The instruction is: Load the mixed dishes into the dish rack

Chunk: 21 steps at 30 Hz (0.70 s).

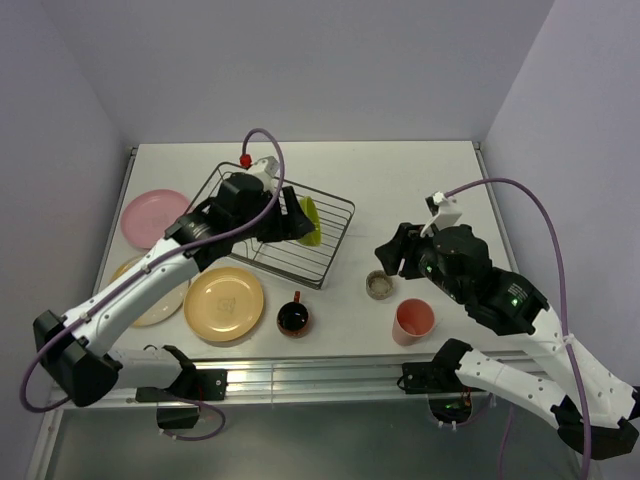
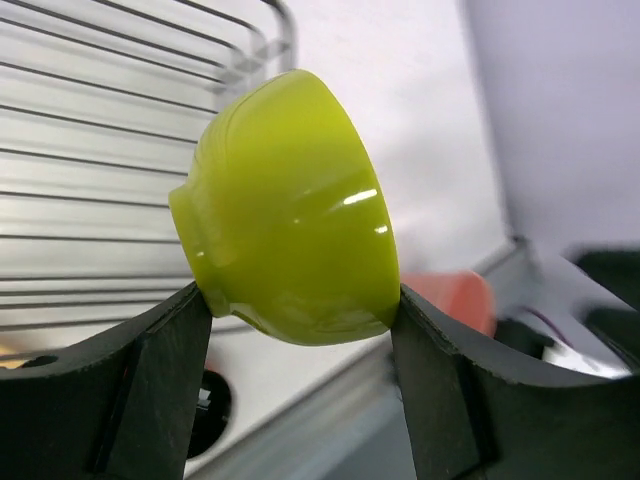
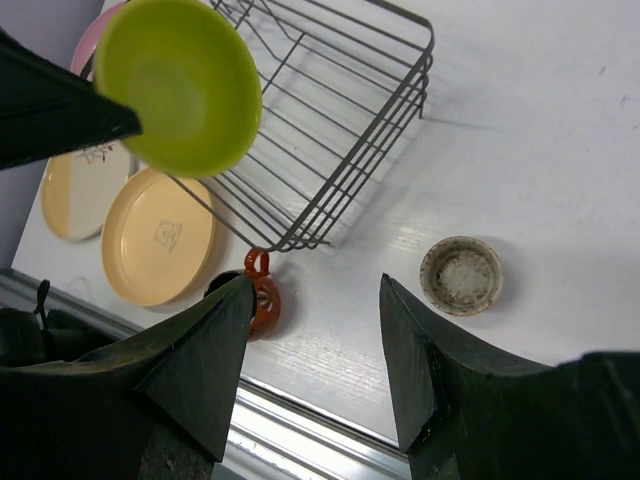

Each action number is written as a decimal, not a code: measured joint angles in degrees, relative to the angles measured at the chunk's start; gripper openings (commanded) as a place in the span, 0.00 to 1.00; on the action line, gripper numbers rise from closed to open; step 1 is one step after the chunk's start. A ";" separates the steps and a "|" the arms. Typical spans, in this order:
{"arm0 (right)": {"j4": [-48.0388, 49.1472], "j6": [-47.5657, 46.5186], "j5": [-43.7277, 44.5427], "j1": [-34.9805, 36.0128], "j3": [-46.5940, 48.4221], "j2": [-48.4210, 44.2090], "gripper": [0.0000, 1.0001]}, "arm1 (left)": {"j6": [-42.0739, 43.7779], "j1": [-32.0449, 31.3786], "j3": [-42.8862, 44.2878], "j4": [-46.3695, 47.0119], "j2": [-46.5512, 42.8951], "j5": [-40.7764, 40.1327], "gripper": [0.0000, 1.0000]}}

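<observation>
Glossy round lime-green bowl [image 2: 290, 200] pinched in left tool [image 2: 300, 312] | right tool [image 3: 315, 300] spread, empty

Lime-grn bowl [image 2: 290, 210], red mug [image 1: 293, 318], salmon-pink tumbler [image 1: 413, 321], tan plate [image 1: 224, 304], silver rack [image 3: 340, 140].

The glossy lime-green bowl [image 2: 290, 210], tipped on edge, is clamped in the left end effector [image 1: 300, 222] over the wire dish rack [image 1: 338, 245]. The pink plate [image 1: 155, 215], cream plate [image 1: 165, 300] and tan-orange plate [image 1: 224, 303] lie flat to its left. The grey-beige cup [image 1: 380, 286] stands just beside the right end effector [image 1: 392, 252], with the salmon tumbler [image 1: 413, 321] and red mug [image 1: 293, 317] near.
</observation>
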 measured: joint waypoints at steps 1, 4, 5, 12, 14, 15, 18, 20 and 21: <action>-0.31 -0.11 0.42 -0.02 0.07 -0.39 0.61 | 1.20 -0.02 2.12 -2.14 1.92 -2.93 0.00; -1.33 -0.37 1.75 -0.11 0.11 -1.79 0.61 | 4.04 -0.57 8.17 -8.26 8.33 -11.34 0.00; -1.62 -0.42 2.12 -0.11 0.11 -2.14 0.61 | 4.57 -0.85 9.77 -9.51 10.38 -13.79 0.00; -2.78 -1.09 3.80 -0.46 0.11 -3.02 0.62 | 8.52 -4.83 18.78 -19.54 26.01 -31.91 0.00; -2.95 -1.29 4.02 -0.57 0.11 -3.41 0.62 | 8.96 -5.75 21.35 -22.23 29.70 -36.70 0.00; -2.99 -1.42 4.11 -0.68 0.11 -3.67 0.62 | 9.05 -6.10 22.58 -23.08 31.58 -39.01 0.00; -3.04 -1.77 4.31 -0.92 0.09 -4.35 0.62 | 9.42 -6.86 26.23 -25.83 36.20 -45.09 0.00; -3.06 -1.86 4.37 -1.11 0.07 -4.57 0.62 | 9.66 -7.08 28.17 -27.06 38.64 -48.37 0.00; -3.06 -1.88 4.39 -1.22 0.00 -4.66 0.62 | 9.90 -7.13 29.14 -27.76 39.82 -49.66 0.00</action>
